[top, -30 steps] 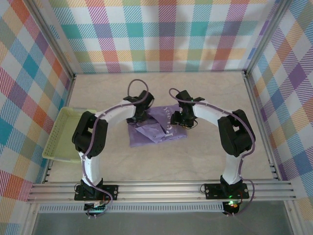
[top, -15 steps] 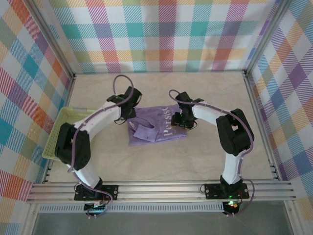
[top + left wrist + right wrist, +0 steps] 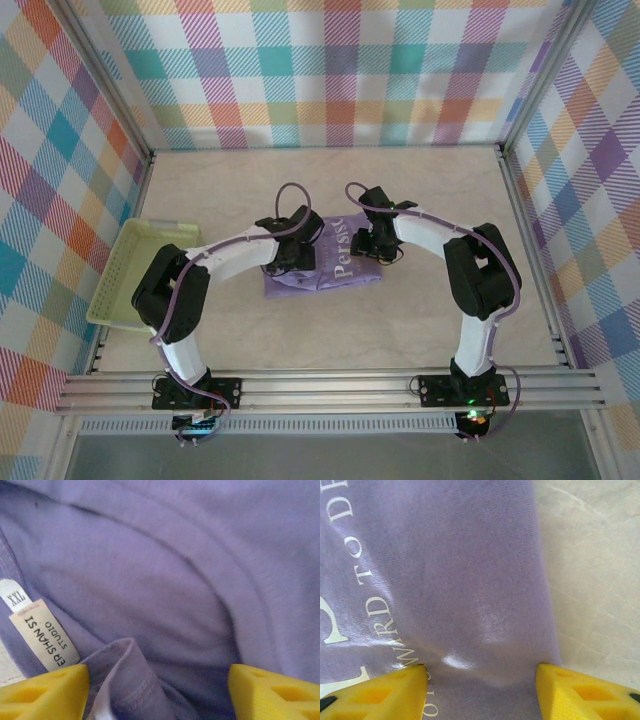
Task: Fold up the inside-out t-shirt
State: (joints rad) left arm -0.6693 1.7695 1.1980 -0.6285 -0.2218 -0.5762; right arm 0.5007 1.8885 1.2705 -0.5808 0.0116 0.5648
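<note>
T-shirt (image 3: 335,270) lay folded at mid table (image 3: 430,190), white print up. L gripper (image 3: 159,695) was over the neck area by the label (image 3: 45,642), jaws wide, loose fabric ridge btwn them. R gripper (image 3: 481,692) also had jaws wide, tips at the shirt's edge.

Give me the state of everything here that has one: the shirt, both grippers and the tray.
t-shirt, folded into a compact bundle, white lettering up.
neck label, exposed, facing up.
left gripper, open, a fabric ridge between its fingers.
right gripper, open over the shirt's edge.
tray, right way up, nothing visible inside.
</note>
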